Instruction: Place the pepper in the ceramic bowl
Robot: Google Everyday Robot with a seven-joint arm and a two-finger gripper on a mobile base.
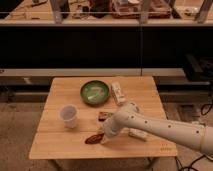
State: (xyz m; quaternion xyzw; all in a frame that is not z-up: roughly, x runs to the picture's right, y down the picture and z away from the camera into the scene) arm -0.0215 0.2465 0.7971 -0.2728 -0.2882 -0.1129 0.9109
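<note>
Though the gripper (pixel 103 136) sits low near the worktop's (pixel 55 145) front edge, right against the pepper (pixel 92 139), the white arm (pixel 155 129) covers much of it, so whether it is pinching anything: cannot tell. Pepper: small, dark red, tapered, lying flat on pale wood. Ceramic bowl (pixel 94 92): well apart at the back, round, shallow, green, whitish patches inside. Translucent cup (pixel 68 115) upright at left. Brown bar (pixel 105 116) partly hidden by the arm, which is cut off at the right edge.

Lab — robot pincer (pixel 103 135) low over wooden table (pixel 141 96) | cluttered benches (pixel 100 11) behind
</note>
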